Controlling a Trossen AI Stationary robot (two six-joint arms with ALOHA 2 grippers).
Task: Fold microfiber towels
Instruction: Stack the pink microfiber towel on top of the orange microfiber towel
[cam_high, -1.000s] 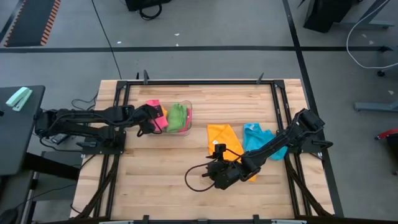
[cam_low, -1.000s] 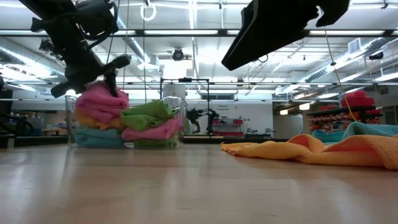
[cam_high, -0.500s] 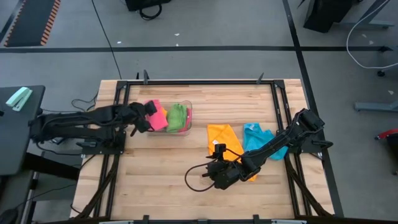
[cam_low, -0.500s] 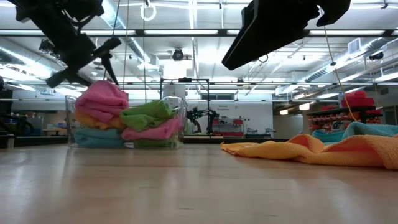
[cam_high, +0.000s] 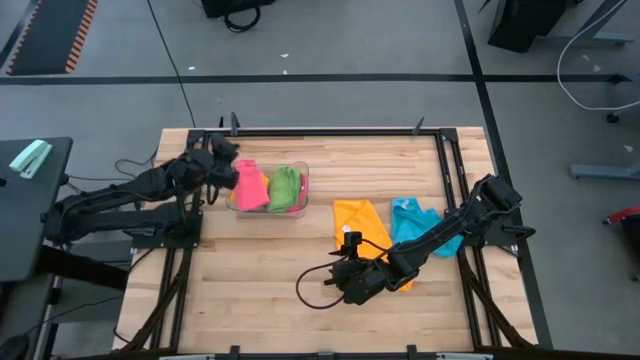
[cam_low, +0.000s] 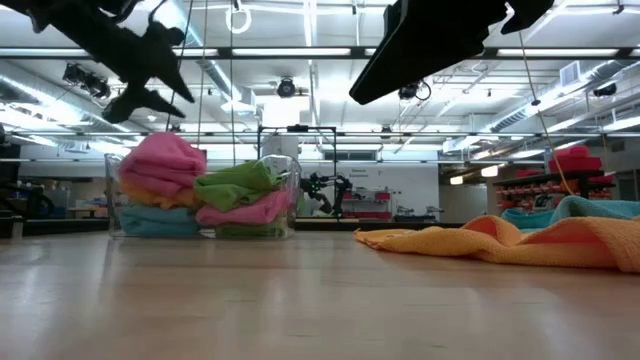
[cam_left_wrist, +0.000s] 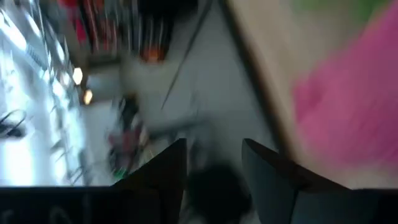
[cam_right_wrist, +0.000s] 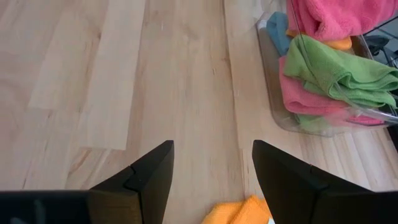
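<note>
Nowhere legible lettering (plain towels).

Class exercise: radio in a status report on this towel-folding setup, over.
Left gripper open, empty, raised beside the clear bin. Right gripper open, empty, near the orange towel. Blue towel crumpled beside it, neither folded. Nothing in the way.

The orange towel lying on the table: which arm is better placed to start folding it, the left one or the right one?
Probably the right. The right gripper hangs open beside the orange towel, near its front edge. The left gripper is open too, but far off, by the clear bin.
</note>
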